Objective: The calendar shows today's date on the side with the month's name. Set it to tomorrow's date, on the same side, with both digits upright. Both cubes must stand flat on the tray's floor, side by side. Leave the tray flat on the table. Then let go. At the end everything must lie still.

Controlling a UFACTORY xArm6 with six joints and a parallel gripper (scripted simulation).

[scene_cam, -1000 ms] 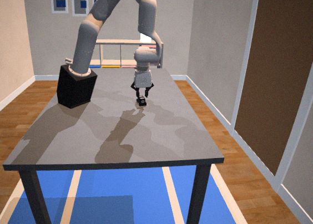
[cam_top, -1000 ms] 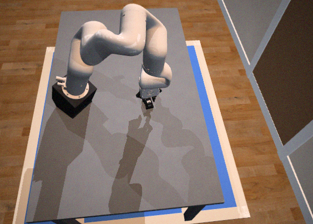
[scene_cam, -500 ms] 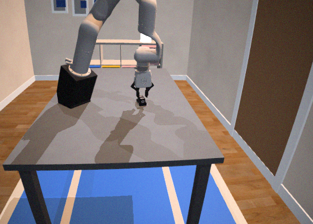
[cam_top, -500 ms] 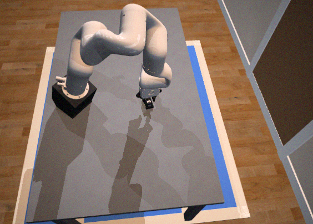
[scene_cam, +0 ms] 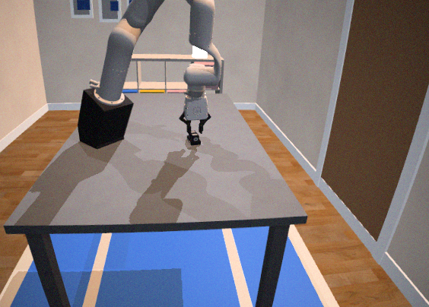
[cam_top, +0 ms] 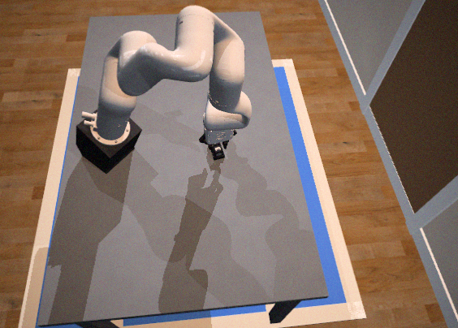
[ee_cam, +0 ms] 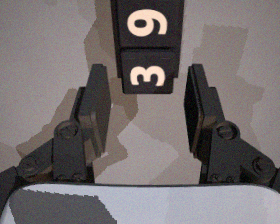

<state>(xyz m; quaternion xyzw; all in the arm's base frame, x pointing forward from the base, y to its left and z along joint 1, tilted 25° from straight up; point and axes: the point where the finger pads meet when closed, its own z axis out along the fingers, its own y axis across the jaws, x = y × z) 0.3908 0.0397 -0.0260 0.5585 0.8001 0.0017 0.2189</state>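
The calendar is a small black tray holding two black cubes in a row. It sits on the grey table under my gripper, and also shows in the top view [cam_top: 218,153] and the exterior view [scene_cam: 194,139]. In the wrist view the far cube [ee_cam: 147,24] shows a white 6 or 9 on its top, lying sideways. The near cube [ee_cam: 147,72] shows a 3 on top, also sideways. A white mark sits on the tray's far end. My gripper [ee_cam: 147,78] hangs just above, half open, one finger on each side of the near cube with a gap on both sides. It holds nothing.
The arm's black base block [cam_top: 107,140] stands on the table's left side. The table's right edge [cam_top: 300,179] is some way off. A shelf [scene_cam: 167,72] stands behind the table by the back wall.
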